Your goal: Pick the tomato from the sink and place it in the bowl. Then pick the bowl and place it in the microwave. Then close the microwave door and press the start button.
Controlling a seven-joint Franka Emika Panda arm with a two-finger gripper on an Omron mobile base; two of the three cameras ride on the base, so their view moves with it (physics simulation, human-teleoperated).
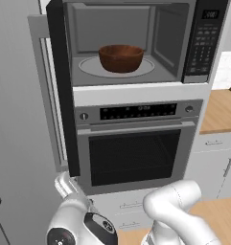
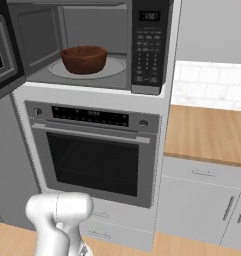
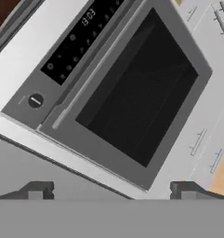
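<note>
The brown bowl (image 1: 121,57) (image 2: 84,58) stands on the white turntable plate inside the microwave (image 1: 136,43) (image 2: 92,45). The microwave door (image 1: 62,86) (image 2: 2,50) is swung wide open to the left. No tomato shows; the bowl's inside is hidden from these angles, and the sink is out of view. The keypad strip (image 1: 203,43) (image 2: 147,50) runs down the microwave's right side. My gripper (image 3: 112,191) is open with nothing between its fingertips (image 3: 39,190), and it points at the oven front below the microwave. The arm (image 1: 83,220) sits low in front of the oven.
The wall oven (image 1: 136,148) (image 2: 92,160) (image 3: 136,93), with a bar handle and a knob, sits under the microwave, and drawers lie below it. A wooden counter (image 1: 222,110) (image 2: 207,130) over white cabinets runs to the right. A grey wall panel stands at the left.
</note>
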